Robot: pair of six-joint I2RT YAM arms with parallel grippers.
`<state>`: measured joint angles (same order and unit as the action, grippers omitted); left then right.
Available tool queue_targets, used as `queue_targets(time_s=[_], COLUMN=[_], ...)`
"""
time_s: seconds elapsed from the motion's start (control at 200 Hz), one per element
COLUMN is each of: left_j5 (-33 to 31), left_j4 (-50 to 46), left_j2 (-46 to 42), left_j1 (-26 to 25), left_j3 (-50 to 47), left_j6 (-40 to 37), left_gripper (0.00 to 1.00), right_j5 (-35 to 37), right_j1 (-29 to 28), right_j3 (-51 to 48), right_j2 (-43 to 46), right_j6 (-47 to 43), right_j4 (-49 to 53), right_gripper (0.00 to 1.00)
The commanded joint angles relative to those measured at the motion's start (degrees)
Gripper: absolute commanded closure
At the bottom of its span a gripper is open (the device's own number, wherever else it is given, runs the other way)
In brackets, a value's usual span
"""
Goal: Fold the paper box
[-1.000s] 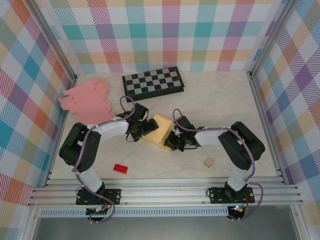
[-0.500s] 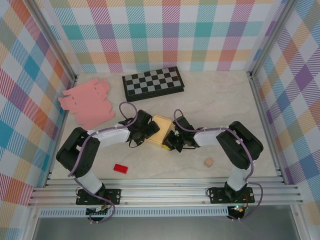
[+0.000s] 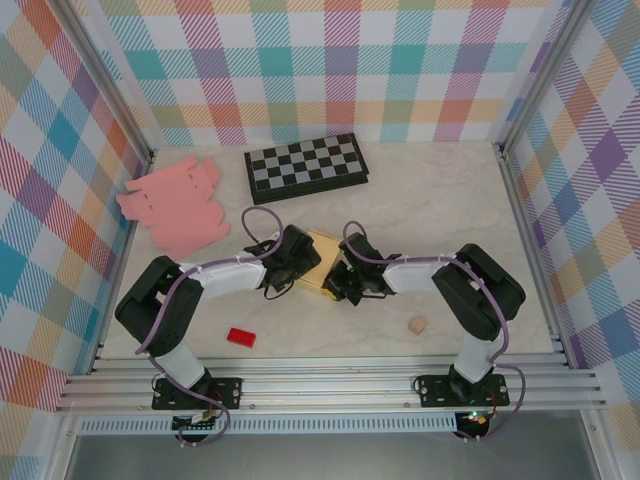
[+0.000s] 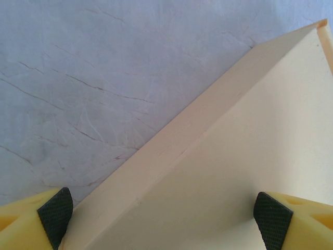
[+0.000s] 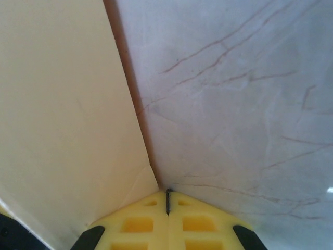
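The cream-yellow paper box (image 3: 325, 260) lies on the marbled table between the two arms. My left gripper (image 3: 303, 264) hovers over the box's left part, open. In the left wrist view its black pads (image 4: 54, 210) stand wide apart. The box's flat panel and a folded side (image 4: 218, 156) pass beneath them, and the left pad sits right at the box's edge. My right gripper (image 3: 342, 284) is shut with nothing held. Its yellow tips (image 5: 167, 197) meet at the foot of the box's wall (image 5: 67, 120), where the wall meets the table.
A stack of flat pink cardboard sheets (image 3: 175, 205) lies at the back left. A folded chessboard (image 3: 305, 165) is at the back centre. A red block (image 3: 240, 337) sits at the near left, a small tan cube (image 3: 417, 325) at the near right. Metal rails edge the table.
My left gripper has slid right over the box, covering more of it. The right gripper has crept slightly left along the box's near side. Neither gripper's state has changed.
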<state>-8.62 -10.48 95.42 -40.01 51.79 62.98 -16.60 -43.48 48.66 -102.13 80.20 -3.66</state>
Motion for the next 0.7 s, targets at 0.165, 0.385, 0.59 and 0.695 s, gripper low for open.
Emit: queue_targets(time_s=[0.165,0.385,0.59,0.695], left_j5=[12.9,8.8,8.4,8.0], left_j4=[2.7,-4.5,-7.9,-9.0], left_j2=[1.5,0.5,-0.4,-1.4], left_j1=[-6.0,-3.5,-0.3,0.8], left_j3=[2.2,4.2,3.8,4.0], left_j6=[3.7,-3.1,-7.2,-8.8], left_gripper=[0.09,0.08,0.07,0.07], right_j5=[-1.3,1.2,2.7,4.6], right_j1=[-4.0,-3.5,-1.9,-1.6], right_j3=[6.2,1.8,-3.9,-4.6], right_j2=[-1.5,2.3,6.0,9.5], right_j6=[3.1,-2.1,-5.3,-9.2], right_j4=[-9.9,-4.1,-1.9,3.0], right_gripper=[1.00,1.00,1.00,1.00])
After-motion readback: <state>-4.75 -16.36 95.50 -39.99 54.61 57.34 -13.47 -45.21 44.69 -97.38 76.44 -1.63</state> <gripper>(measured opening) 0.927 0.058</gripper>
